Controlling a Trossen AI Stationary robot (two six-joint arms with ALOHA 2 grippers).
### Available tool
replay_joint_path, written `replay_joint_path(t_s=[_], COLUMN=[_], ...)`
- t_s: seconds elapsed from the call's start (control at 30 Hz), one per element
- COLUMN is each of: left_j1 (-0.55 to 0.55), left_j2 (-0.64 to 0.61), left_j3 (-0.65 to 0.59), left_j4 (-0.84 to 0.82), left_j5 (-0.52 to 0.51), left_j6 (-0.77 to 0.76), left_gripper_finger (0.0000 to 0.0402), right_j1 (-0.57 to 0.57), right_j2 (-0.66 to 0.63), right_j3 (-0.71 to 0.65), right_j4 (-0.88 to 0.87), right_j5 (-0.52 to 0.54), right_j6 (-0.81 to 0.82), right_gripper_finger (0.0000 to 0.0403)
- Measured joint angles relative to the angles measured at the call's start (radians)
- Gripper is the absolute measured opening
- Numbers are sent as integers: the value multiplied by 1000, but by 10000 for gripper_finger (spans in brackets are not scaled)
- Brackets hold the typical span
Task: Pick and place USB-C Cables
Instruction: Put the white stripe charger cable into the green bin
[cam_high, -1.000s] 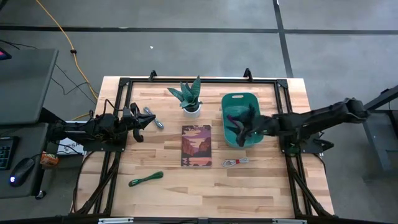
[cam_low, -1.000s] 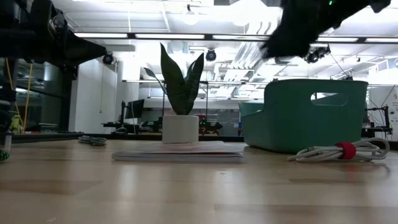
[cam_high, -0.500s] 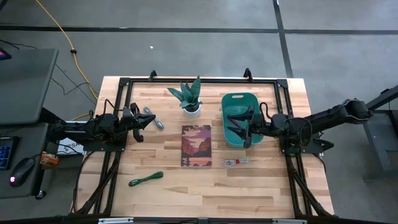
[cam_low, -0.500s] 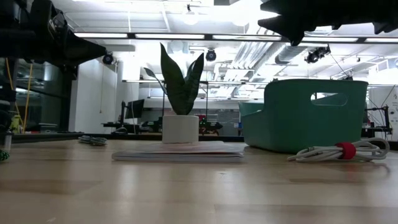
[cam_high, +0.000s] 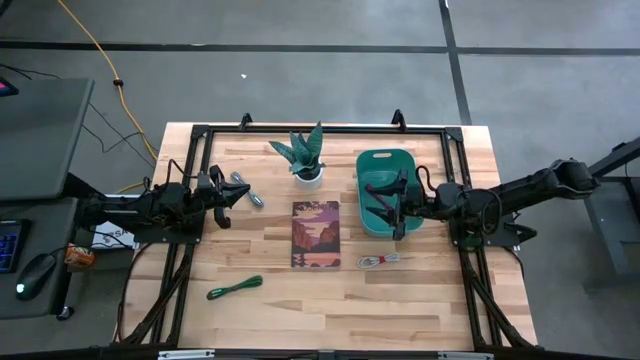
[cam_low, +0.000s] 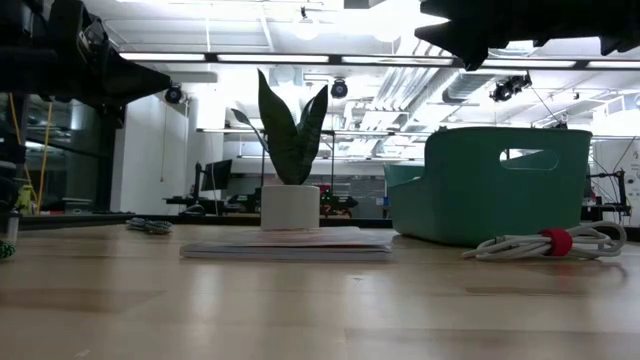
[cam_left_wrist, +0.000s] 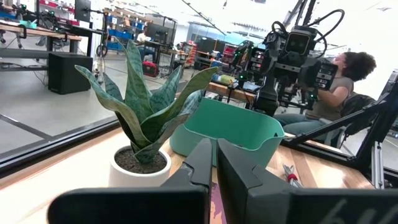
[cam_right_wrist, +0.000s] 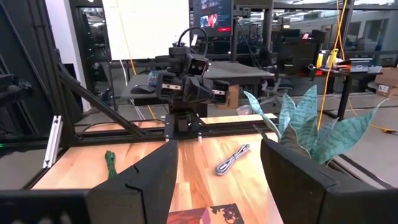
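Observation:
Three bundled cables lie on the table: a grey one (cam_high: 246, 191) just beyond my left gripper (cam_high: 226, 198), a green one (cam_high: 235, 288) toward the near left, and a white one with a red tie (cam_high: 378, 261) just near of the teal bin (cam_high: 386, 160). My left gripper (cam_left_wrist: 214, 163) is shut and empty and points toward the plant. My right gripper (cam_high: 389, 205) hovers level above the bin, pointing left. It is open (cam_right_wrist: 217, 180) with nothing between its fingers. It hides part of the bin's inside.
A potted plant (cam_high: 306, 158) stands at the far middle, and a picture book (cam_high: 316, 233) lies flat at the centre. The table's near half is bare wood apart from the green and white cables. A person (cam_left_wrist: 341, 81) sits beyond the right side.
My right gripper has risen out of the bin, tipped from slanting down to level, and drawn back a little toward the table's right edge. For the last half second it has kept still. The cables have not moved.

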Motion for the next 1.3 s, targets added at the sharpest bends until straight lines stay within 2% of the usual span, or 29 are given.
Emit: replay_joint_path(t_s=[0.7,0.8,0.93,1.1,1.3], left_j1=[0,0,1,22,35], left_j2=[0,0,7,72,189], left_j3=[0,0,13,143,254], left_j4=[27,104,233,120,-4], left_j5=[0,0,-1,-44,-84], left_j6=[-26,-41,22,34,27], left_gripper_finger=[3,3,3,7,34], right_j1=[0,0,0,0,0], right_j2=[0,0,0,1,1], right_j3=[0,0,0,0,0], right_j4=[-6,-6,-6,-6,-6], right_j5=[0,0,0,0,0], right_j6=[7,8,8,2,0], right_gripper_finger=[220,220,220,220,220])
